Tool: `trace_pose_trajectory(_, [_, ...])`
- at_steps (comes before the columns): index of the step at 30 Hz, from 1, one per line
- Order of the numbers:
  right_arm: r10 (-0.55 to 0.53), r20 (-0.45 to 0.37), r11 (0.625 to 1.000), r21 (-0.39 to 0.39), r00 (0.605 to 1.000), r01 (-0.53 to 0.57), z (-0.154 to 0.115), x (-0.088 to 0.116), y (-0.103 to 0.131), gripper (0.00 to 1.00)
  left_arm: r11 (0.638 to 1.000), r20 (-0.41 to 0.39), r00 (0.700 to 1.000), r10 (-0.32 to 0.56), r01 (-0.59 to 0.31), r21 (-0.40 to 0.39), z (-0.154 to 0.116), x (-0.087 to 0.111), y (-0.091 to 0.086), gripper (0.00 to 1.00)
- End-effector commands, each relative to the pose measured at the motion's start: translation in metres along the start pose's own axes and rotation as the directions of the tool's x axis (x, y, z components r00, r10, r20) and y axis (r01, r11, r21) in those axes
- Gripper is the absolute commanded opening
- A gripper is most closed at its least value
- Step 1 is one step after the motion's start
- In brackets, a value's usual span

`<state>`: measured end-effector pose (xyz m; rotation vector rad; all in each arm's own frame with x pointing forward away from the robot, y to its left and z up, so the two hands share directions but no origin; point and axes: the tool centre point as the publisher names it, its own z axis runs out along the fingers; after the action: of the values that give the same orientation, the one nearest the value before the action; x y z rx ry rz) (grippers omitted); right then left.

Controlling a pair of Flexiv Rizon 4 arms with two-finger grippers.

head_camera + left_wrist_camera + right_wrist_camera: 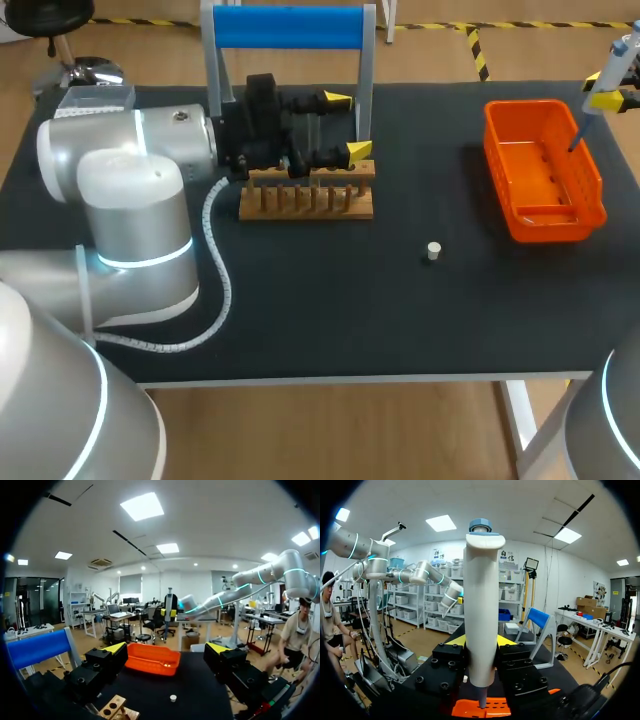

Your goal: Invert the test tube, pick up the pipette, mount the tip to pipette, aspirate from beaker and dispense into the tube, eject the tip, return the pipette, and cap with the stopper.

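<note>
My right gripper (612, 88) (481, 641) is shut on a white pipette (480, 595) with a blue cap. It holds the pipette (600, 95) upright at the table's far right, with the thin tip pointing down into an orange basket (545, 170) (482, 707). My left gripper (345, 125) (167, 650) stands open well above a wooden tube rack (307, 198) (112, 707), with nothing between its fingers. A small white stopper (432, 250) (173, 698) lies on the black mat between the rack and the basket.
A blue-topped stand (290, 28) (35, 650) rises behind the rack at the table's far edge. The orange basket (152, 659) lies ahead of my left gripper. A white cable (215, 270) loops across the mat beside the left arm.
</note>
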<state>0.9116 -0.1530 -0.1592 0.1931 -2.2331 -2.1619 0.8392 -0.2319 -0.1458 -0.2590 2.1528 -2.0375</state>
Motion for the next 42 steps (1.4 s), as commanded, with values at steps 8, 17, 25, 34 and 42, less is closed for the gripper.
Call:
trace_pose_trajectory(8, [0.000,-0.002,1.000,0.003,1.000,0.000,-0.001,0.000,0.001,0.00,0.999,-0.012,1.000,-0.009,0.009,-0.031,0.001,-0.001,-0.002,1.00])
trace_pose_trajectory(17, [0.000,-0.002,1.000,0.003,1.000,0.000,-0.001,0.000,0.001,0.00,0.999,-0.012,1.000,-0.009,0.009,-0.031,0.001,-0.001,-0.002,1.00])
trace_pose_trajectory(25, [0.000,-0.002,1.000,0.003,1.000,0.000,-0.001,0.000,0.001,0.00,0.999,-0.012,1.000,-0.009,0.009,-0.031,0.001,-0.001,-0.002,1.00])
trace_pose_trajectory(34, [-0.026,-0.001,0.999,0.044,1.000,0.026,0.032,0.018,0.009,0.00,0.999,-0.012,1.000,-0.009,0.009,-0.031,0.001,-0.001,-0.002,1.00])
trace_pose_trajectory(42, [-0.014,-0.018,0.997,0.076,1.000,0.015,0.084,0.049,0.007,0.00,0.999,-0.012,1.000,-0.009,0.009,-0.031,0.001,-0.001,-0.002,1.00])
